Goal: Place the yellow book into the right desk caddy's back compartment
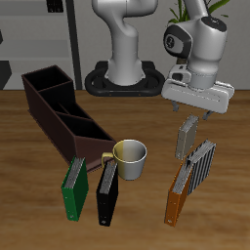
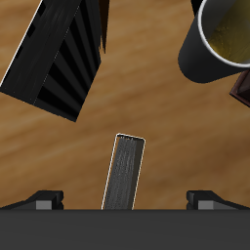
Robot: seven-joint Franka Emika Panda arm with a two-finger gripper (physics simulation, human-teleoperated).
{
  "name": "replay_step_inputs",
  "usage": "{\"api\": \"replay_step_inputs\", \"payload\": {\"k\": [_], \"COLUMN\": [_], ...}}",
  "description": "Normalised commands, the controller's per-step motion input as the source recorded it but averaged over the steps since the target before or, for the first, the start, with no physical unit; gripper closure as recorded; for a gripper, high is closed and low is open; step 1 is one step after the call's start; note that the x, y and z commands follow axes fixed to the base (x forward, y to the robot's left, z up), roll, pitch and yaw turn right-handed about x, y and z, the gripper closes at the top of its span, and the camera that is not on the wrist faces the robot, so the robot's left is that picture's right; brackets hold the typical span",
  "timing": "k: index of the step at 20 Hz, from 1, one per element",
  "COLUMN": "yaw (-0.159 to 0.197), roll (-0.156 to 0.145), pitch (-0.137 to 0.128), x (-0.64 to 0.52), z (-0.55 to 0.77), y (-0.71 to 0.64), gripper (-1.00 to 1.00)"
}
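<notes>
The hand (image 1: pixel 189 119) hangs above the table (image 1: pixel 229 186), well back from the front edge and toward the side edge away from the caddy. Its jaws stand wide apart; in the wrist view the two fingertips (image 2: pixel 44 198) sit far out to either side with the yellow book between them.

Directly under the hand stands the yellow book (image 1: pixel 186 137), upright on its edge, its top just below the fingertips. In the wrist view it (image 2: pixel 124 171) shows as a narrow upright slab with a pale rim, centred in the gap between the jaws and touching neither one. Whether the fingertips have reached the level of its top I cannot tell.

Just in front of it, nearer the front edge, the grey striped book (image 1: pixel 201 163) leans against the orange-brown book (image 1: pixel 177 194). A cream mug (image 1: pixel 129 158) stands near the middle of the table, with a black book (image 1: pixel 107 192) and a green book (image 1: pixel 74 188) close by toward the front edge.

The right desk caddy (image 1: pixel 44 109) lies well apart from the hand, running diagonally from the back corner toward the mug. Its back compartment (image 1: pixel 44 83) is the end section farthest from the front edge.
</notes>
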Motion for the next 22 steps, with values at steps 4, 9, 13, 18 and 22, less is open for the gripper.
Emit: {"api": "replay_step_inputs", "payload": {"k": [4,9,13,18,22], "yaw": [-0.022,0.011,-0.015,-0.01,-0.048], "roll": [0.001,0.004,-0.025,-0.008,0.042], "pitch": [0.035,0.03,0.022,-0.01,0.015], "x": [0.1,0.06,0.0,-0.08,-0.21], "z": [-0.23,-0.2,-0.19,-0.12,-0.28], "y": [0.07,0.03,-0.11,-0.05,0.05], "gripper": [-1.0,-1.0,-1.0,-1.0,-1.0]}}
